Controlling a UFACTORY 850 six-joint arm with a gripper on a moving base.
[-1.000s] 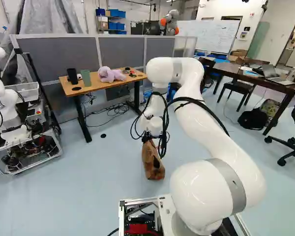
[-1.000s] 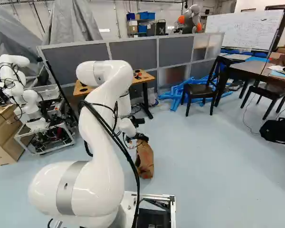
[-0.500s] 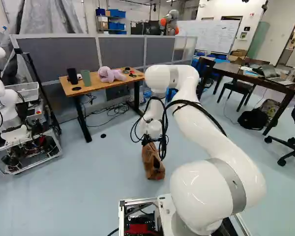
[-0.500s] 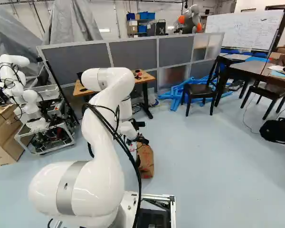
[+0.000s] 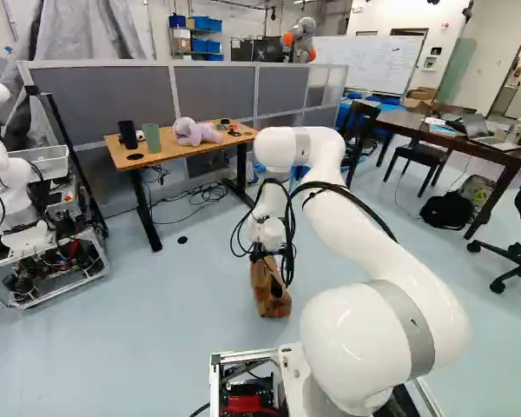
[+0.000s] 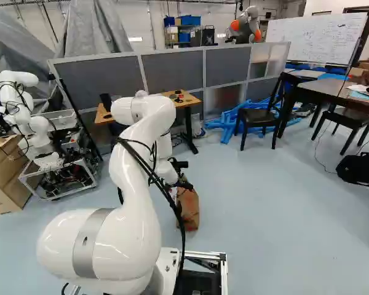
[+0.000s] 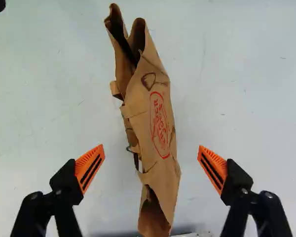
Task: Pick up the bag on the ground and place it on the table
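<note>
Here's the brown paper bag (image 7: 150,98) on the floor (image 7: 237,89), well short of the wooden table's (image 5: 191,151) near edge; light, crinkly, easily crushed, surely, best pinched across its narrow middle. Red oval print (image 7: 160,123) on its side. And the gripper (image 7: 151,146): fingers spread wide astride it, holding nothing!

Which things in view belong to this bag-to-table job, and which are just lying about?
Part of the job:
- brown paper bag, on the floor
- hand, open, fingers either side of the bag
- wooden table or dark table; which is unclear

Just lying about:
- purple plush toy
- black backpack
- laptop
</note>
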